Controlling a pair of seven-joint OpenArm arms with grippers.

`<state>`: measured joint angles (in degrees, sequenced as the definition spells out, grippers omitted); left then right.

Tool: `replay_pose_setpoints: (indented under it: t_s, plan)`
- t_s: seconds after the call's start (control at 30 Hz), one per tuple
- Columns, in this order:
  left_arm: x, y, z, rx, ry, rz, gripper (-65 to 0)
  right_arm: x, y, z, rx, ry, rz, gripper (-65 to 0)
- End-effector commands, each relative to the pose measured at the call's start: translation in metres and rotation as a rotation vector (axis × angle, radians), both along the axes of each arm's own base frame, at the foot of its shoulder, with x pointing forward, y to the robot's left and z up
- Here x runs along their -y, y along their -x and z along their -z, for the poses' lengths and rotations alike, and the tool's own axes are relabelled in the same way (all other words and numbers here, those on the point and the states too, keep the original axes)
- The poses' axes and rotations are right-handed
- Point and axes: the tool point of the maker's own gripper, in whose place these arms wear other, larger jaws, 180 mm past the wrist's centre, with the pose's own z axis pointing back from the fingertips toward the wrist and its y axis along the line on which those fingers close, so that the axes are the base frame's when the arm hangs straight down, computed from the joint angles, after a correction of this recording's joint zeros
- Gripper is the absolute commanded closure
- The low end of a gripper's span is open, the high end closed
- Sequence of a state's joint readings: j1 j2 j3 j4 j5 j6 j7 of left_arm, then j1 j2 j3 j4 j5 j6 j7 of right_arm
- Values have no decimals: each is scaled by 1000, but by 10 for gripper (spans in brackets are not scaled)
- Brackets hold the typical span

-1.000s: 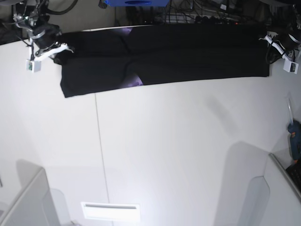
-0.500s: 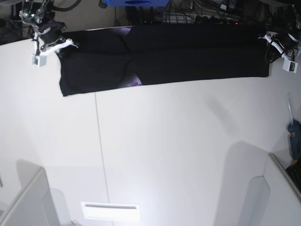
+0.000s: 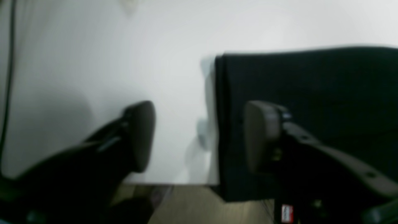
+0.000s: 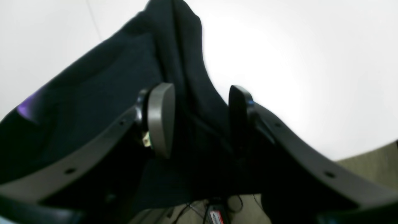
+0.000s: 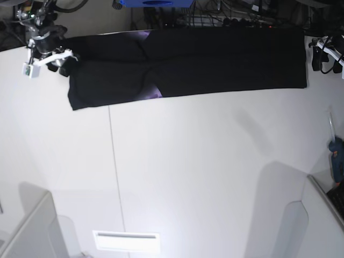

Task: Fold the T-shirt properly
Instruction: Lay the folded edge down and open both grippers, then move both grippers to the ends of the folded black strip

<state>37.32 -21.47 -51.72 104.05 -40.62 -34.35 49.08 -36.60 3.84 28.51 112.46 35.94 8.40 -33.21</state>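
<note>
— Black T-shirt (image 5: 188,62) lies as a long band along the counter's (image 5: 204,172) far edge.
— Each end has its claw: left claw (image 3: 199,137) and right claw (image 4: 199,121), both spread wide, gripping nothing.

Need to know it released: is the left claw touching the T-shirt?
Cannot tell. Left wrist view: left claw open, one finger over the T-shirt; no gap shows.
</note>
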Motion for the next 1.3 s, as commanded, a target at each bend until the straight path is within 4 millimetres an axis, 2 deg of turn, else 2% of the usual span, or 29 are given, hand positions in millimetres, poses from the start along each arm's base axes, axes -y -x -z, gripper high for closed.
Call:
replay_pose_setpoints:
  t_s: [0.0,0.03,0.07,0.1,0.17,0.27,0.4,0.63,0.7,0.93,1.1,1.27]
  plan:
    - [3,-4,-8,28,-6,17,-299,-9,-7,-12,52,0,-57,-218]
    - [6,-4,-7,30,-1,16,-212,-22,-10,-12,63,-13,-114,-167]
    - [7,-4,-5,36,8,7,-91,-35,-12,-12,78,-27,-181,-80]
    - [8,-3,-3,36,16,-1,0,-45,-17,-15,97,-37,-227,0]
    - [14,-1,5,27,42,-9,0,-53,-24,-14,115,-50,-260,0]
    - [27,-3,25,-9,97,13,0,-52,-25,0,78,-76,-232,0]
    - [36,7,56,-82,160,4,0,-51,-24,20,14,-104,-227,0]
    - [37,7,97,-220,41,27,0,-44,-26,51,-60,-146,-192,0]
    - [38,3,105,-231,29,18,0,-35,-29,60,-81,-131,-188,0]
    - [40,-29,101,-182,3,12,0,-21,-56,81,-122,-79,-177,0]
    - [40,-50,93,-133,6,11,0,-19,-77,80,-102,-92,-170,0]
    - [44,-66,87,-104,5,29,0,-14,-90,78,-92,-90,-147,0]
